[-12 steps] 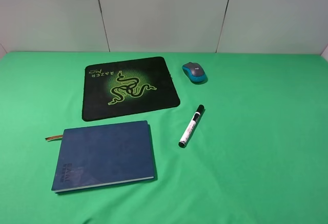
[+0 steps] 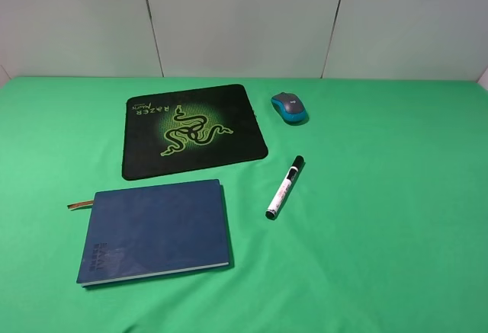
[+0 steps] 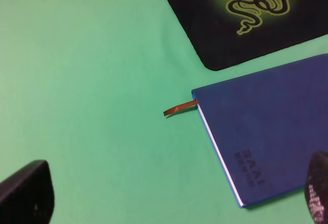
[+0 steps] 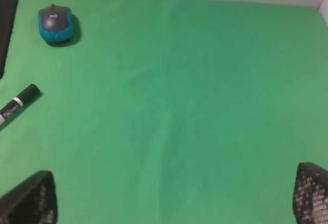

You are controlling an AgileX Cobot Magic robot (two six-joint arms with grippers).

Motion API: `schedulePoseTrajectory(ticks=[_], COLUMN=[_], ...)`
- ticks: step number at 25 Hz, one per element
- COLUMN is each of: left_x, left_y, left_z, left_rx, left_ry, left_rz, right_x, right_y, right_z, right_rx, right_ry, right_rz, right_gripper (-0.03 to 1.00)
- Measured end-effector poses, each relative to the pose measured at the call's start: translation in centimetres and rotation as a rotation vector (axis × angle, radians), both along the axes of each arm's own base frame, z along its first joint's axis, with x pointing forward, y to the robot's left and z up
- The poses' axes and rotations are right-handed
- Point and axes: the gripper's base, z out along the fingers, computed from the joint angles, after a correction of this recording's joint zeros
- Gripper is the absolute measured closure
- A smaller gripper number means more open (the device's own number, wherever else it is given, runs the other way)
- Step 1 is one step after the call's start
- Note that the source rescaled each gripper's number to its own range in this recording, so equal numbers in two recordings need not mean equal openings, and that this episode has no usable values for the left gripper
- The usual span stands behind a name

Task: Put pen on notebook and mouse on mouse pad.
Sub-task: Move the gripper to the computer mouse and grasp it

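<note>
The white pen [image 2: 284, 187] with its black cap lies on the green cloth, to the right of the dark blue notebook [image 2: 155, 230]. Behind it, the grey and teal mouse [image 2: 290, 107] rests just off the right edge of the black Razer mouse pad [image 2: 195, 130]. Neither arm shows in the exterior high view. In the left wrist view, my left gripper [image 3: 171, 193] is open above the cloth, near the notebook [image 3: 261, 131] corner with its tan ribbon [image 3: 180, 108]. My right gripper [image 4: 169, 196] is open and empty, with the mouse [image 4: 56, 23] and the pen's cap end [image 4: 18, 105] well ahead of it.
A green cloth [image 2: 381, 234] covers the whole table, with pale wall panels [image 2: 244, 20] behind. The mouse pad's corner [image 3: 246, 24] fills the upper part of the left wrist view.
</note>
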Motion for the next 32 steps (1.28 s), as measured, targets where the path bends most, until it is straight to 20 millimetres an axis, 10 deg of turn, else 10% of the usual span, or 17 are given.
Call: schedulePoseTrajectory(ticks=[32], left_x=[0.00], left_y=[0.00], left_z=[0.00], left_rx=[0.000], left_ry=[0.000], left_rz=[0.000], right_x=[0.31], right_y=[0.02], right_z=[0.33], right_rx=[-0.002], right_ry=[0.027], right_rz=[0.000], right_gripper=[-0.03])
